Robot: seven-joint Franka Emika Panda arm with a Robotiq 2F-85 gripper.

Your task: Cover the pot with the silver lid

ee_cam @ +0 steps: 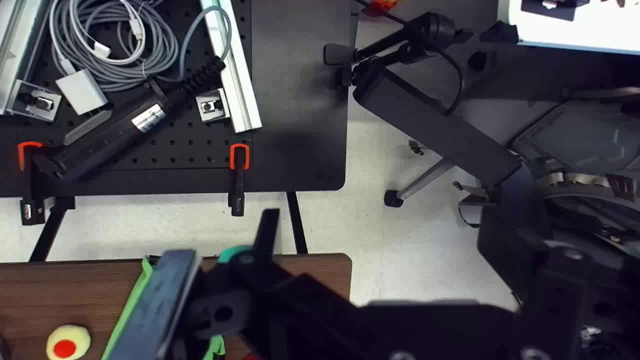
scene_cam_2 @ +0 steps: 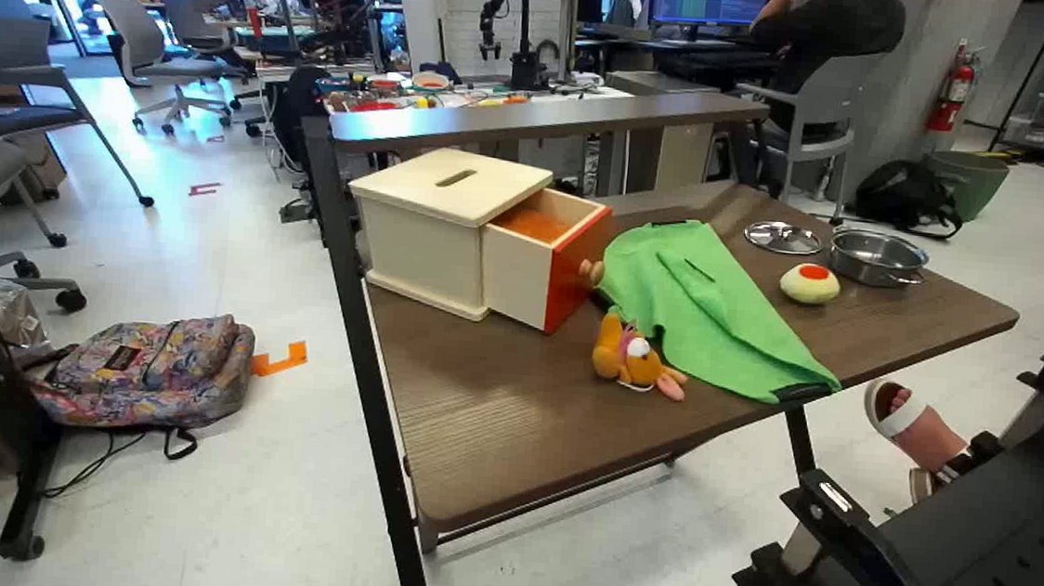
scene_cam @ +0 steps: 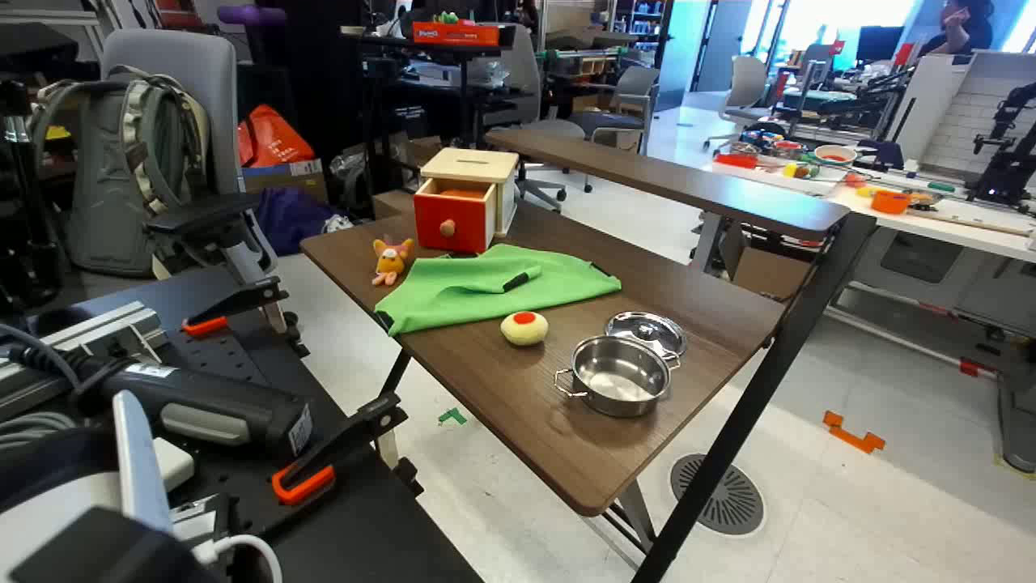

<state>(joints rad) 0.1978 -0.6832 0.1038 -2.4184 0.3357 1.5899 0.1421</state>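
Observation:
The silver pot (scene_cam: pixel 620 380) stands upright and uncovered near one end of the brown table (scene_cam: pixel 558 429). It has two side handles and looks empty inside; it also shows in an exterior view (scene_cam_2: pixel 877 258). The silver lid (scene_cam: pixel 647 332) lies flat on the table right beside the pot; it also shows in an exterior view (scene_cam_2: pixel 783 237). Pot and lid are out of the wrist view. My gripper (ee_cam: pixel 382 225) shows large and dark in the wrist view, fingers wide apart with only floor and the edge of the brown table showing between them. It is away from pot and lid and does not show in the exterior views.
A yellow toy with a red spot (scene_cam: pixel 524 330) sits near the pot. A green cloth (scene_cam: pixel 494 283), an orange plush toy (scene_cam: pixel 391 261) and a wooden box with a red, pulled-out drawer (scene_cam: pixel 452 212) lie further along. A black bench (ee_cam: pixel 300 100) holds clamps and cables.

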